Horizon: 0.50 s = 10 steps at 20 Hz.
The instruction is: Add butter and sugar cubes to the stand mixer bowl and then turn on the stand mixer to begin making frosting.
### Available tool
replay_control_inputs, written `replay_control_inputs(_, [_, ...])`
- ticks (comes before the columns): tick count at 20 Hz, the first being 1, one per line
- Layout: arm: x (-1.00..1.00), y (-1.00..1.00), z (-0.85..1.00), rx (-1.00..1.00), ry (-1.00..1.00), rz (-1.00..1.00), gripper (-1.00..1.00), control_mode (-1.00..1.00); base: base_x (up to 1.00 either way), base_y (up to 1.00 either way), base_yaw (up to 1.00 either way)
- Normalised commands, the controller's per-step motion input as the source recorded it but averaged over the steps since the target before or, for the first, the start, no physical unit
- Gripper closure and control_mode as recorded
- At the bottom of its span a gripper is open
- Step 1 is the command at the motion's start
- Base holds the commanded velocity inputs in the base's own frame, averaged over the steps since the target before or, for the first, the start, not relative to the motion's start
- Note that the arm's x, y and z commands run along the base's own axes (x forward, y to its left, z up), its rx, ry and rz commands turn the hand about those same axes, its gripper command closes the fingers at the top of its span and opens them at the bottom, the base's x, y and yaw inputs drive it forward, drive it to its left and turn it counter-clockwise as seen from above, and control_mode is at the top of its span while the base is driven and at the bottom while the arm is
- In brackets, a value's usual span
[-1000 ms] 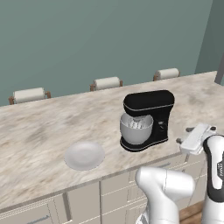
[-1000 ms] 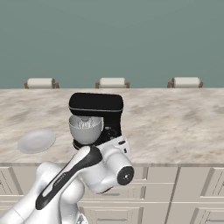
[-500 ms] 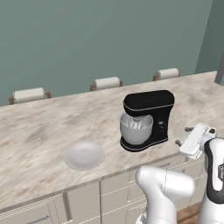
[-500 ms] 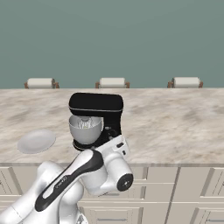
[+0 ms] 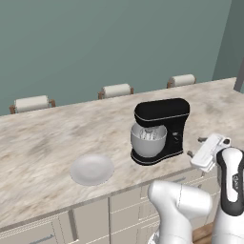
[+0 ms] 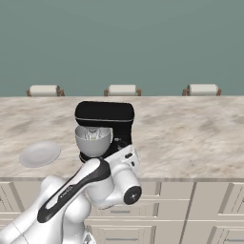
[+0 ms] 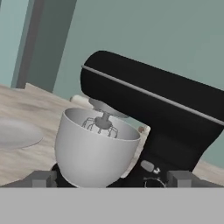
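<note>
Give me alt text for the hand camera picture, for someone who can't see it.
A glossy black stand mixer seen close up from the hand camera, its wire whisk hanging in the stand mixer bowl. A white plate lies on the marble counter to its left, and the open gripper has a fingertip at each lower corner.

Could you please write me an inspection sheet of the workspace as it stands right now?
Surface: marble-look counter over pale cabinet fronts.
Job's things: black stand mixer upright near the counter's front edge, head down, whisk inside the stand mixer bowl. Butter and sugar cubes: nothing seen.
Clutter: white plate to the mixer's left, apart from it, nothing seen on it.
Gripper: gripper open, holding nothing, facing the mixer's side near the counter edge.
Cables: nothing seen.
Surroundings: teal wall; three chair backs behind the counter's far edge.
</note>
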Motion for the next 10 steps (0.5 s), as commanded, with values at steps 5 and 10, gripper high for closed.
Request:
replay_control_inputs(5, [0.28, 0.0, 0.0, 0.0, 0.0, 0.05, -1.0, -1.0, 0.0, 0.0, 0.0])
replay_control_inputs(10, [0.13, -0.06, 0.0, 0.0, 0.0, 0.11, -1.0, -1.0, 0.0, 0.0, 0.0])
